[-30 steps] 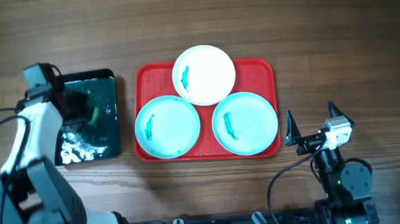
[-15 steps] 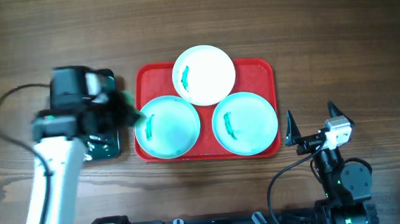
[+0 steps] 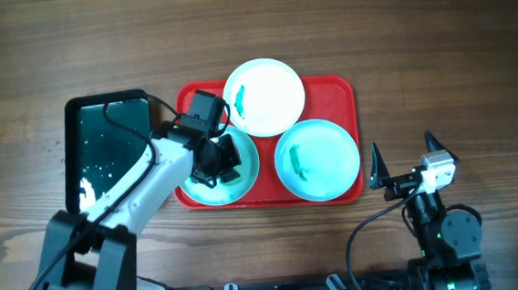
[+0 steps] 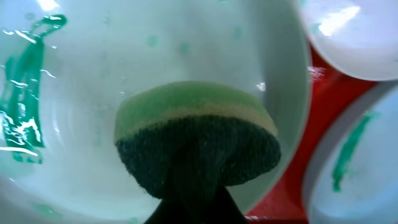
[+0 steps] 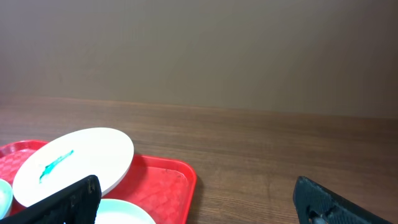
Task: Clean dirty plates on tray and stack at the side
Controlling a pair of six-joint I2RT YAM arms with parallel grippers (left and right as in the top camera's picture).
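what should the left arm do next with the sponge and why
Probably sweep the green sponge, held in the left gripper, across the pale turquoise round plastic plate toward its green smear. The smear looks unwiped and lies just beside the sponge.

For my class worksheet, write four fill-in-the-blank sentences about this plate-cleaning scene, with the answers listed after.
The left gripper holds a ____ over the left turquoise plate.
The large tray is coloured ____.
The plate farthest from the robot is ____.
The right gripper is ____, holding nothing.
Missing words: sponge, red, white, open.
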